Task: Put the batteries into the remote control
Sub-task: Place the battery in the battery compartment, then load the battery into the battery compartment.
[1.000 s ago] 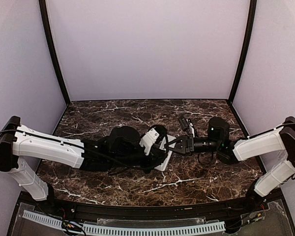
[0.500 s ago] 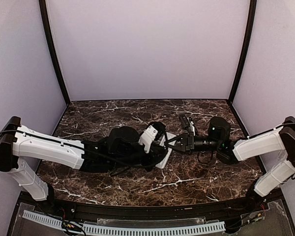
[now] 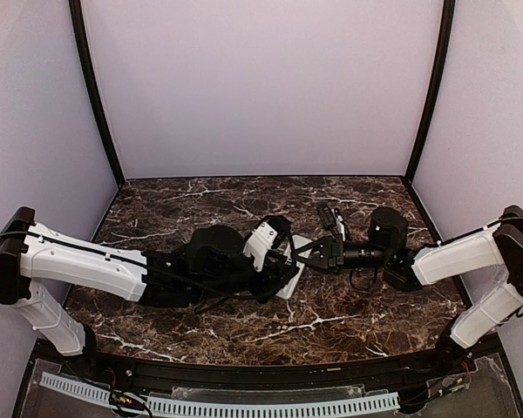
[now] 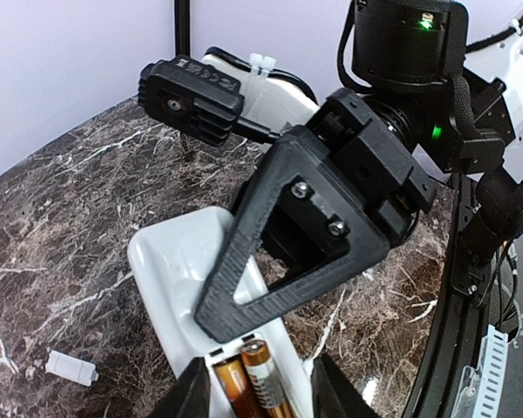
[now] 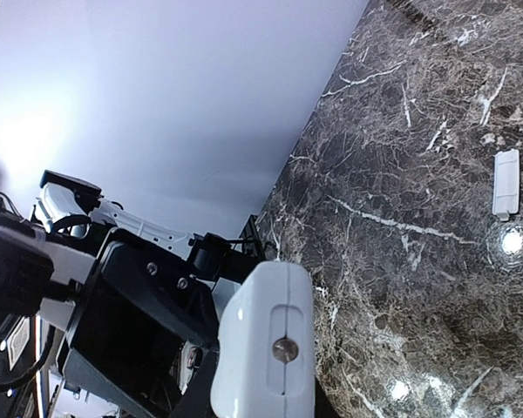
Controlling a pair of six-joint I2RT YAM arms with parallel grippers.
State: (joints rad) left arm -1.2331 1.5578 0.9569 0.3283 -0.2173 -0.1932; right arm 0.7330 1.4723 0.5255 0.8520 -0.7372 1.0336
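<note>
Orange-copper cylindrical batteries (image 4: 263, 379) sit in the white flat rectangular remote control (image 4: 170, 261), axes toward 11 o'clock; our left claw (image 4: 260, 396) is opening at the batteries, our right claw (image 3: 309, 252) grips the remote at 12 o'clock.

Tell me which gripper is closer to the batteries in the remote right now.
Left. The left gripper is opening right at the batteries; the right gripper holds the remote control just beyond their tips.
</note>
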